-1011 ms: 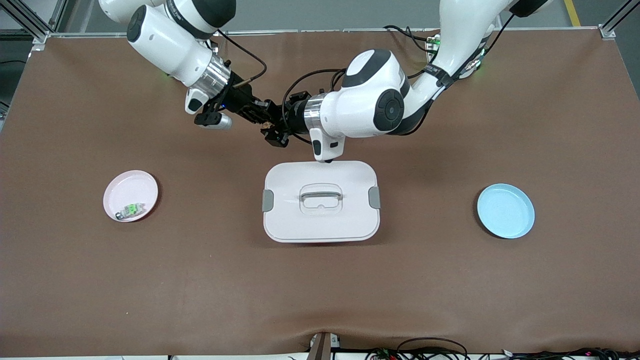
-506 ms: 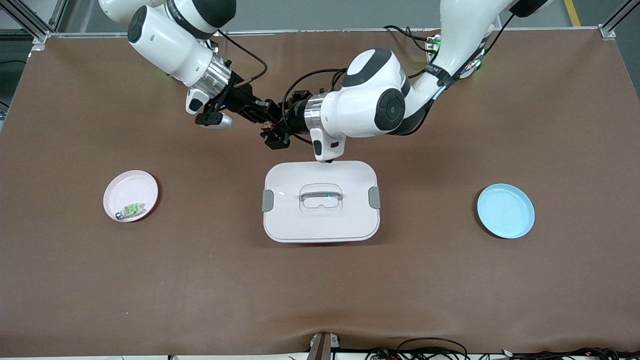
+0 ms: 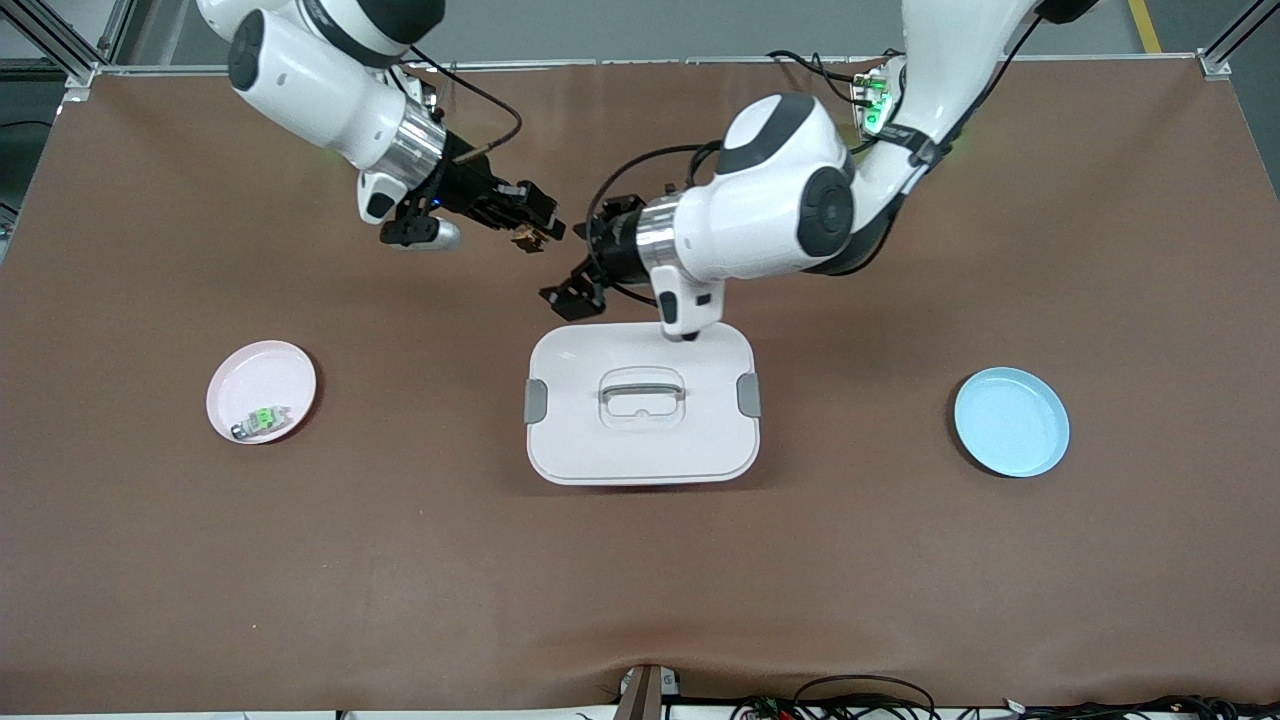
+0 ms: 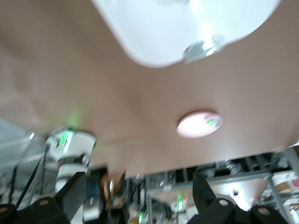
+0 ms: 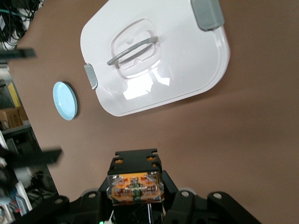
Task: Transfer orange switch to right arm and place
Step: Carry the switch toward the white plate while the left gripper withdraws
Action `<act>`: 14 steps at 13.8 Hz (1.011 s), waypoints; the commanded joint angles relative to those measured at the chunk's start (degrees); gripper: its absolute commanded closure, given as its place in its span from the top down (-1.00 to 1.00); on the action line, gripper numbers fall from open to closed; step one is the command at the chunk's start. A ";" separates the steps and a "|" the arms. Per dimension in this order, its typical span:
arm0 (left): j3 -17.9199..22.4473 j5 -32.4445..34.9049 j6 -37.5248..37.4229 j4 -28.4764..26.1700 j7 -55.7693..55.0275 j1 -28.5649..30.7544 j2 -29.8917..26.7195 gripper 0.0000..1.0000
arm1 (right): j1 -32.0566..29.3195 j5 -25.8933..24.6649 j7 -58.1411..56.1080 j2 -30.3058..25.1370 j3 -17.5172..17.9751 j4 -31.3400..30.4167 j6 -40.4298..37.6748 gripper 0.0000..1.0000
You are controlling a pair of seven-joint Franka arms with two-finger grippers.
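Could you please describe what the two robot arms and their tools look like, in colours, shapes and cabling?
Both arms are glossy white rounded shells with black joint caps and a silver metal ring at the wrist. The left tool and right tool are black and blocky, with two short fingers. Black cables loop loosely along each forearm. Small green lights glow near the left arm's upper link.

White lidded box (image 3: pixel 640 440) amid bare tabletop (image 3: pixel 900 580)
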 commanded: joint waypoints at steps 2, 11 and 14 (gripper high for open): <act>3.59 13.84 -1.48 -0.74 -0.44 1.48 -3.47 1.00 | -5.55 -14.78 -6.10 -6.12 0.50 -1.03 -10.79 -0.97; 3.67 30.94 -14.56 -0.83 25.35 16.49 -5.31 1.00 | -19.52 -40.03 -50.72 -12.89 0.50 -1.64 -24.26 -0.91; 3.76 32.16 -18.43 -1.09 40.21 21.95 -5.93 1.00 | -26.64 -41.37 -68.30 -12.72 0.50 -1.82 -22.78 -0.91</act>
